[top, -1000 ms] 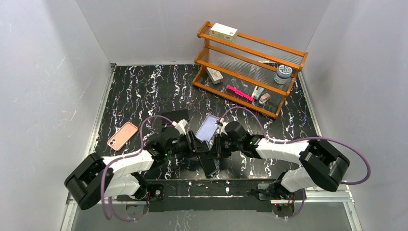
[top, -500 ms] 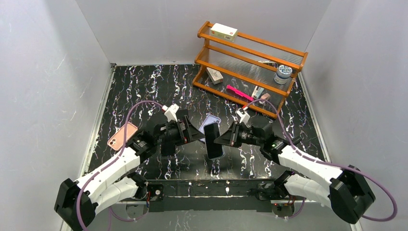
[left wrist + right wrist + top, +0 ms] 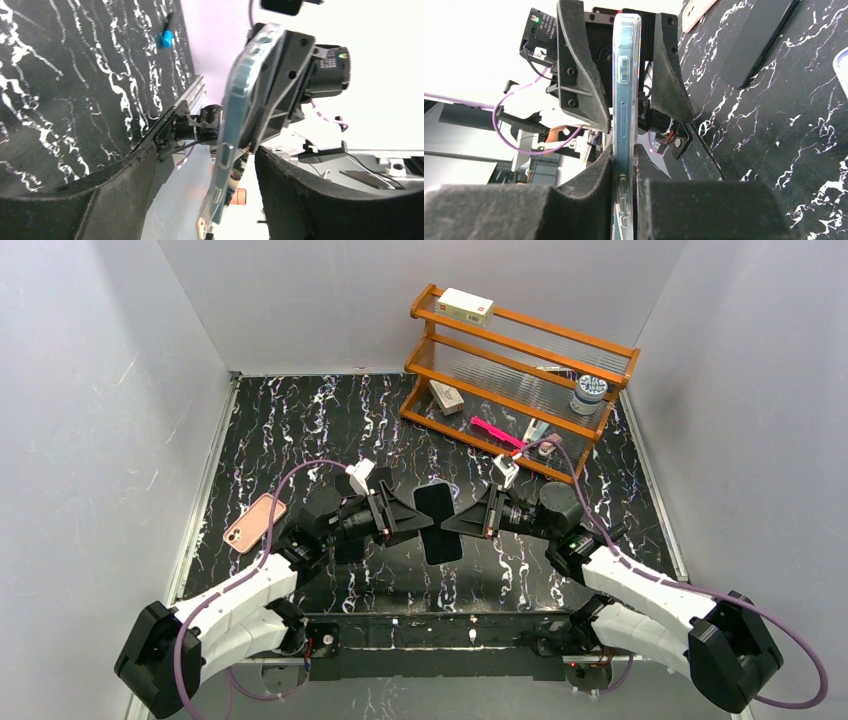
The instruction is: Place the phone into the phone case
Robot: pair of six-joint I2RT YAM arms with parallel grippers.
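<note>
Over black white-veined marble counter [image 3: 300, 430], right gripper [image 3: 448, 525] pinches black flat phone with clear bluish rim [image 3: 436, 502] in mid-air, long axis crosswise to both arms; left gripper [image 3: 427, 523], spread, flanks its opposite edge without contact, equally near.

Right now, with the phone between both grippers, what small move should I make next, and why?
I'd probably close the left gripper on the phone's edge. The right gripper is shut on the phone at its edge and seems to carry it alone. The left fingers stand open on either side of it, so closing them should grip it too.
</note>
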